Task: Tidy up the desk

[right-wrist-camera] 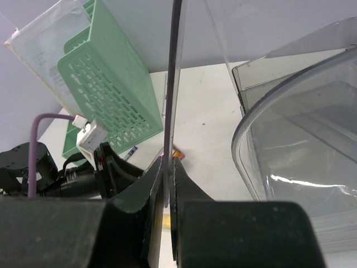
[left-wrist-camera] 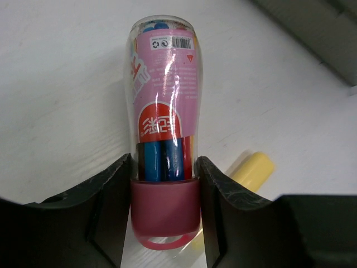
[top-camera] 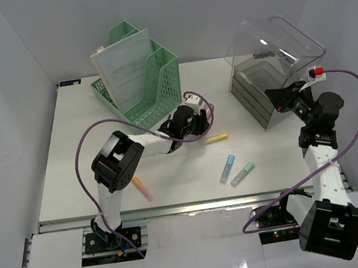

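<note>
Over the white desk (top-camera: 69, 156), my left gripper (top-camera: 196, 115) is shut on the pink cap of a clear tube of coloured pens (left-wrist-camera: 164, 100), which is held just off the desk; in the left wrist view the jaws press the cap from both sides around the left gripper (left-wrist-camera: 165, 206). My right gripper (top-camera: 282, 97) is shut on the thin edge of a clear plastic lid (top-camera: 279, 43), held raised above a grey box (top-camera: 257, 96). In the right wrist view the right gripper (right-wrist-camera: 169, 184) pinches the lid's edge (right-wrist-camera: 174, 84).
A green file holder (top-camera: 148, 78) with papers stands at the back left. A yellow marker (top-camera: 216, 138), a blue marker (top-camera: 227, 167), a green marker (top-camera: 242, 174) and an orange-and-pink marker (top-camera: 141, 188) lie loose on the desk. White walls enclose three sides.
</note>
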Robot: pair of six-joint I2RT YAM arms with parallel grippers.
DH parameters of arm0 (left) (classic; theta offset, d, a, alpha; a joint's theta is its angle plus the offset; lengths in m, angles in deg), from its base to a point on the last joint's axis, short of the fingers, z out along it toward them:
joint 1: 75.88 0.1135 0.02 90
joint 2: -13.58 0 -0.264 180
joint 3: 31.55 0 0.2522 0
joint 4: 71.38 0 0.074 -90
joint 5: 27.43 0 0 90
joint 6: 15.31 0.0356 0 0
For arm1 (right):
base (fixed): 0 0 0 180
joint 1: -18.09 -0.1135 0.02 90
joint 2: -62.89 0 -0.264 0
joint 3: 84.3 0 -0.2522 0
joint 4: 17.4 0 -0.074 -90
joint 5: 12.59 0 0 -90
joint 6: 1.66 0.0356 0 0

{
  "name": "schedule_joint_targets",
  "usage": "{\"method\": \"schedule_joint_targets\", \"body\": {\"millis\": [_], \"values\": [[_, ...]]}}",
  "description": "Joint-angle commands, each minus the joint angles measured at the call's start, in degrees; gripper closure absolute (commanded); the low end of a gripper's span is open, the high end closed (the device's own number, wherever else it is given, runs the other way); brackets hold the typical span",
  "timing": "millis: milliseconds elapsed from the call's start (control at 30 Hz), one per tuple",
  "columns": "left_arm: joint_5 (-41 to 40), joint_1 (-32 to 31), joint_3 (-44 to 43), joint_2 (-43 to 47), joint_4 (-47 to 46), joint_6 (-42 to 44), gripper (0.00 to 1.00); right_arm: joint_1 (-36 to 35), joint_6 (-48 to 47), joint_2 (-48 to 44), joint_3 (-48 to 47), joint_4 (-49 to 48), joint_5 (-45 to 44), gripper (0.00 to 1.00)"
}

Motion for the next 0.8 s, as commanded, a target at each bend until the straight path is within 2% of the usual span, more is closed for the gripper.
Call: {"method": "schedule_joint_targets", "body": {"millis": [0, 133, 300, 400, 633, 767], "values": [[7.7, -1.6, -6.6, 2.7, -12.9, -3.6, 1.0, 0.5, 1.5, -1.7, -2.3, -6.8, 1.0, 0.92], [12.1, -2.1, -11.5, -1.1, -18.7, -6.8, 1.0, 0.5, 3.2, -1.2, -3.2, -6.8, 2.1, 0.92], [16.3, -2.1, -22.1, -7.7, -19.9, -10.9, 1.0, 0.5, 4.9, -0.9, -3.9, -6.8, 3.1, 0.92], [17.9, -2.2, -27.6, -11.3, -21.1, -16.2, 1.0, 0.8, 5.6, -0.8, -4.3, -6.8, 3.7, 0.92], [16.5, -2.6, -31.6, -16.9, -27.5, -30.6, 1.0, 1.0, 7.3, -0.8, -5.1, -6.8, 5.5, 0.92], [15.8, -2.7, -36.2, -19.3, -29.6, -35.5, 1.0, 1.1, 7.5, -0.9, -5.2, -6.8, 5.8, 0.92]]}}
